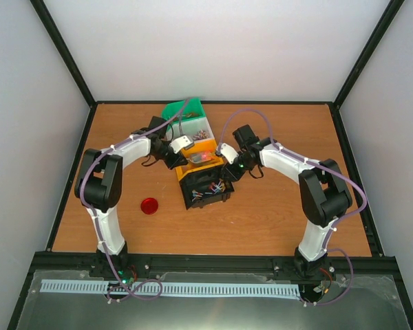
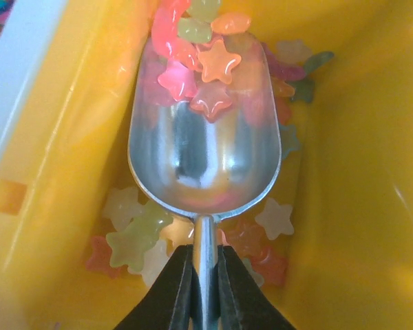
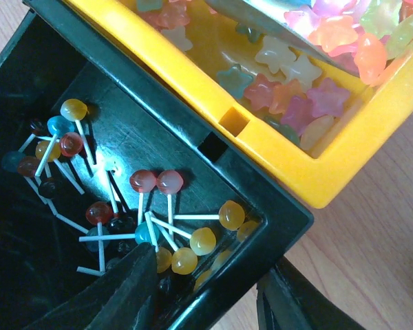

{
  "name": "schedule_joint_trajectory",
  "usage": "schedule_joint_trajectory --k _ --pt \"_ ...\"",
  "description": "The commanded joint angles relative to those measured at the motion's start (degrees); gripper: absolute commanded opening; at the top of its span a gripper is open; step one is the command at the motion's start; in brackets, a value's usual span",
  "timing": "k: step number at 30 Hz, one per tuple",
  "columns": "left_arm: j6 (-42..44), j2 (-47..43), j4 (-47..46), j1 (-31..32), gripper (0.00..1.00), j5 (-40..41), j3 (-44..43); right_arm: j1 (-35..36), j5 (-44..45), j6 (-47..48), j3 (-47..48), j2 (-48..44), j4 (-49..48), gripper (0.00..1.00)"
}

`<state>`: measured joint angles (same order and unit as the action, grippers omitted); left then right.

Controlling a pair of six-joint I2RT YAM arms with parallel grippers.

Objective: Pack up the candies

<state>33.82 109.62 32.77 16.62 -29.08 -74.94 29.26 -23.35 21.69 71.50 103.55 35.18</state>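
My left gripper (image 2: 205, 275) is shut on the handle of a metal scoop (image 2: 203, 158). The scoop is inside the orange bin (image 2: 358, 172), and star-shaped jelly sweets (image 2: 206, 69) fill its front. More star sweets (image 3: 289, 96) lie on the bin floor. Tiny wrapped candies (image 1: 198, 132) show in the white bin (image 1: 208, 124) just behind. My right gripper (image 3: 210, 265) straddles the near wall of the black bin (image 3: 261, 185), one finger inside and one outside. Both grippers meet over the bins in the top view, the left (image 1: 184, 146) and the right (image 1: 227, 159).
The black bin holds several lollipops (image 3: 158, 182) on white sticks. A green bin (image 1: 172, 110) stands at the back of the row. A round red lid (image 1: 149, 205) lies on the table left of the black bin.
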Motion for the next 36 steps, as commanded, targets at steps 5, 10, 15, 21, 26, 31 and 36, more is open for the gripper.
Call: schedule_joint_trajectory --k 5,10,15,21,26,31,36 --pt "4.5 -6.5 -9.4 -3.2 0.01 -11.6 4.9 1.2 -2.6 1.0 0.1 0.8 0.3 0.40" --pt "9.2 -10.3 -8.0 -4.8 0.01 -13.9 9.0 1.0 -2.1 1.8 0.3 0.4 0.9 0.42" --pt "13.2 -12.9 -6.8 -6.2 0.01 -13.0 12.6 1.0 -2.0 3.1 0.2 -0.2 1.7 0.44" --pt "14.0 -14.2 -6.0 -10.6 0.01 -14.1 14.6 0.9 -1.7 5.0 0.1 -1.4 2.7 0.49" --pt "15.8 -14.7 -3.1 -12.6 0.01 -17.2 14.5 0.8 -2.4 5.5 0.3 -1.9 3.1 0.53" --pt "14.6 -17.4 -6.2 -12.7 0.01 -19.1 16.1 0.8 -2.1 6.4 1.6 -2.4 3.8 0.58" --pt "12.2 -20.1 -7.5 -12.7 0.01 -21.2 15.4 0.2 -2.8 6.6 3.0 -3.5 3.5 0.61"
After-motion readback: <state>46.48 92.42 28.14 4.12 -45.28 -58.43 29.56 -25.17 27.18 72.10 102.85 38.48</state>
